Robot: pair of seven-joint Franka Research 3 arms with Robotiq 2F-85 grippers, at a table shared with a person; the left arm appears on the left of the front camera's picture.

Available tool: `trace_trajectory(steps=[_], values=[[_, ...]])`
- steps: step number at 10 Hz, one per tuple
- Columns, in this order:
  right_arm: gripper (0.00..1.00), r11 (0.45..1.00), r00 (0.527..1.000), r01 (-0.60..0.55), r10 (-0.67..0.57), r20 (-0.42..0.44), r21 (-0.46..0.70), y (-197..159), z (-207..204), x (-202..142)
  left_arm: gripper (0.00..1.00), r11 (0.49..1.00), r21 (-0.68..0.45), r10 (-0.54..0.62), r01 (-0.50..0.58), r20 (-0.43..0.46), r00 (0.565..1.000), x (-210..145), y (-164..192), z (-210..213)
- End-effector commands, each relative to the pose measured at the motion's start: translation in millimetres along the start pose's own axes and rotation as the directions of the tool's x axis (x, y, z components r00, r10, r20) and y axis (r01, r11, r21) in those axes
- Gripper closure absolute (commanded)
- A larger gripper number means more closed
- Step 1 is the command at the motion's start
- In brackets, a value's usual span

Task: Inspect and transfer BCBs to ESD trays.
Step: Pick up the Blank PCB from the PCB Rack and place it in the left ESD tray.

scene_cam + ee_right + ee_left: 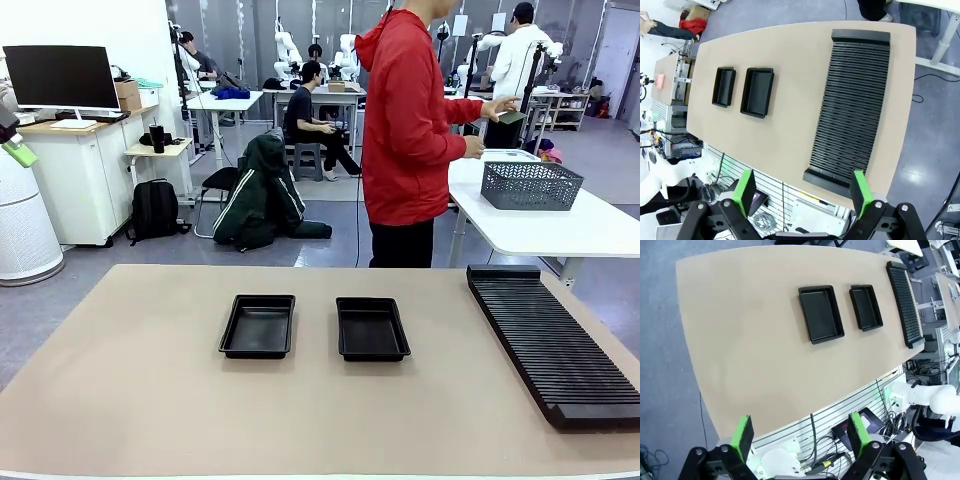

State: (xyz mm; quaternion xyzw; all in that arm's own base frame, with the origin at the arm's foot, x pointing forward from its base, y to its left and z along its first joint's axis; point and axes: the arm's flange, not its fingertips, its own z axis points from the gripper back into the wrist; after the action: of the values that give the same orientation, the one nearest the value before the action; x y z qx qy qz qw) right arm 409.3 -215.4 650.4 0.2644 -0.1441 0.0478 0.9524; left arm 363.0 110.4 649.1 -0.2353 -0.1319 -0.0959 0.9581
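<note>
Two empty black ESD trays lie side by side mid-table, the left tray (258, 326) (821, 314) (723, 86) and the right tray (372, 328) (866, 307) (757, 92). My left gripper (801, 435) hangs open high above the table's left end, with nothing between its green pads. Over the right end, my right gripper (802, 192) is also open and empty, above the near end of the rack. A person in a red hoodie (405, 130) stands at the far side, turned toward a side table, with a small greenish flat piece (511, 117) in hand; I cannot tell whether it is a BCB.
A long black ribbed rack (555, 340) (905, 302) (850, 105) runs along the table's right side. A grey mesh basket (530, 185) stands on the white side table (560, 230) at the back right. Bare tan tabletop (140, 390) surrounds the trays.
</note>
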Motion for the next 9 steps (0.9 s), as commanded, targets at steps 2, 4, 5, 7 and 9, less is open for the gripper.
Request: trace_trajectory(steps=[2,4,5,7,9], values=[[0.0,1.0,1.0,-0.001,0.001,0.002,-0.001,1,1,-1,0.0,0.998,0.049,0.04,-0.04,-0.009,0.999,1,-6,16],[0.0,1.0,1.0,-0.001,0.001,0.002,-0.001,1,1,-1,0.0,0.997,0.066,0.039,-0.038,-0.02,0.999,11,-7,22],[0.0,1.0,1.0,-0.001,0.001,0.002,-0.001,1,1,-1,0.0,0.998,0.059,0.01,-0.01,-0.014,1.0,20,-6,25],[0.0,1.0,1.0,-0.001,0.001,0.002,-0.001,1,1,-1,0.0,0.999,0.032,-0.038,0.04,-0.057,0.998,42,-3,23],[0.0,1.0,1.0,-0.001,0.001,0.002,-0.001,1,1,-1,0.0,0.998,0.043,-0.043,0.047,-0.076,0.996,56,-6,21]])
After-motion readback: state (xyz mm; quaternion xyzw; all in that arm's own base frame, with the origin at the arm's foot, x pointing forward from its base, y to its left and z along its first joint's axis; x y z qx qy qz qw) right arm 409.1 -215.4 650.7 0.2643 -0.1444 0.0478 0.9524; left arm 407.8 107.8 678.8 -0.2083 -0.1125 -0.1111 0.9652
